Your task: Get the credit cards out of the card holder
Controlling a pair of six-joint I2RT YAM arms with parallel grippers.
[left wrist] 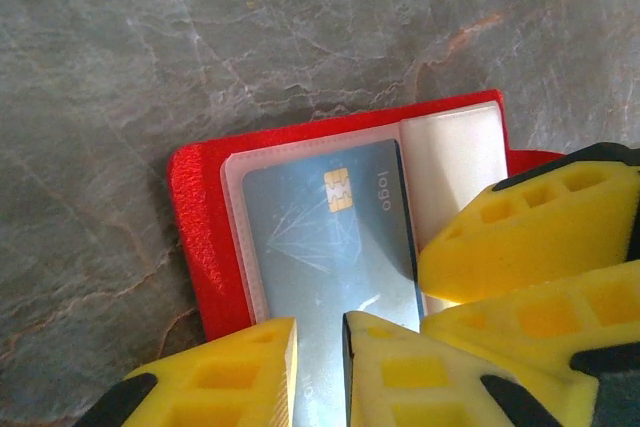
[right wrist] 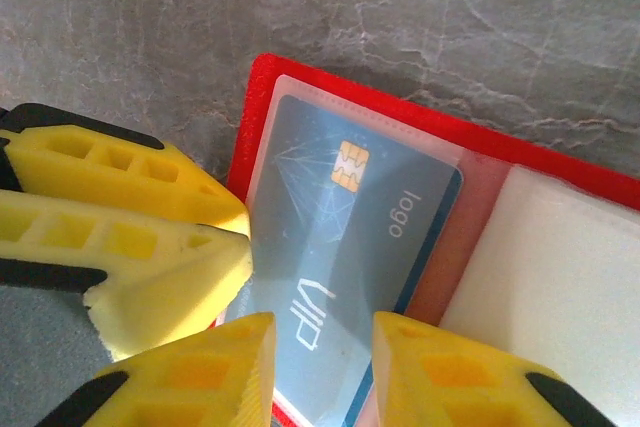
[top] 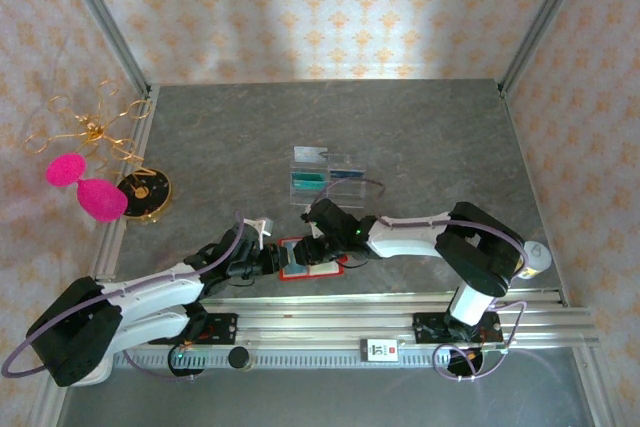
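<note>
The blue card [left wrist: 320, 237] with its gold chip sits in a clear sleeve of the open red wallet [left wrist: 195, 237]. The wallet lies flat on the grey table [top: 420, 137] near the front edge, between the 2 arms. The left gripper [left wrist: 320, 332] sits over the card's near end, its jaws a narrow gap apart with nothing pinched between them. The right gripper [right wrist: 322, 332] straddles the end marked VIP, jaws apart and released. Farther back, well apart from the wallet, a clear tray [top: 325, 179] holds a teal card [top: 308, 184] and a dark card [top: 345, 175].

Risks:
- 4 fingertips crowd 1 small wallet, so a closing move could knock one pair against the other.
- A pinch may catch the sleeve along with the card, and a pull would then drag the whole wallet unless it is pinned.

The right wrist view shows the VIP lettering, which the left wrist view hides under its own fingertips. The left wrist view shows the right gripper's fingers [left wrist: 520, 237] over the pale second page. The top view gives the tray and how the arms converge.
</note>
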